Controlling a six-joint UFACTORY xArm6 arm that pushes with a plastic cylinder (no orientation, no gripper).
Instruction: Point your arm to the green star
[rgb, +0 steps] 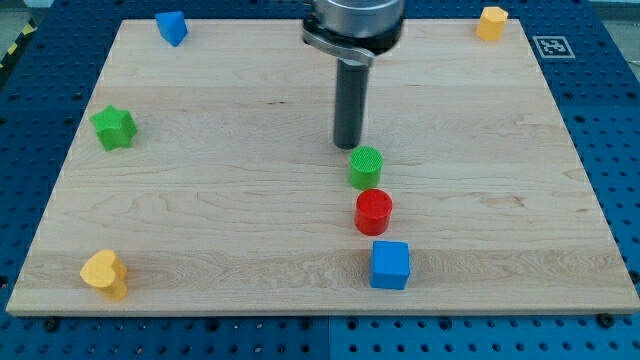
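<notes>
The green star (114, 127) lies near the left edge of the wooden board, a little above its middle height. My tip (346, 146) rests on the board near the centre, far to the right of the star. It stands just above and left of a green cylinder (365, 167). Whether it touches the cylinder I cannot tell.
A red cylinder (374, 211) and a blue cube (390, 265) lie below the green cylinder in a column. A blue block (171, 27) sits at top left, an orange block (491, 22) at top right, a yellow heart (105, 273) at bottom left. The board's edge (320, 314) runs along the bottom.
</notes>
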